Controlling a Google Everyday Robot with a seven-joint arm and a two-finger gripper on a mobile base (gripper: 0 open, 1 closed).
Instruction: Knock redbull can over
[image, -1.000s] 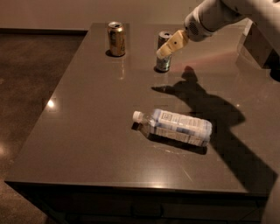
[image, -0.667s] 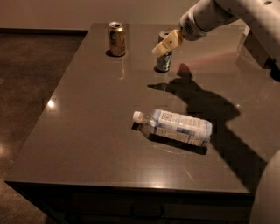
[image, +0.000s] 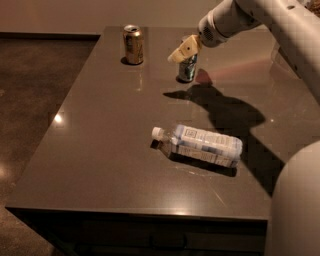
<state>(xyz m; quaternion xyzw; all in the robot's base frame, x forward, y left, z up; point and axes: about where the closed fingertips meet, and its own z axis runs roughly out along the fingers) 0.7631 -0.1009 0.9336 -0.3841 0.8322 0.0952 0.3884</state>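
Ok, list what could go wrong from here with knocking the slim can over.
1. The pincer sits at the top rim of the upright redbull can. That high up, it may skim over the rim and leave the can standing.
2. Once tipped, the can could roll across the smooth table, perhaps into the gold can standing apart nearby or toward the far edge.

I read this as a lab or office test room: a dark, glossy table (image: 100, 165) stands on dull brown floor (image: 30, 100) against a bare pale wall (image: 100, 15). My gripper (image: 182, 50) hangs over the table's far side at the top of the redbull can (image: 187, 69). A gold can (image: 133, 44) stands to the gripper's left and a plastic bottle (image: 200, 145) lies on its near side, well apart.
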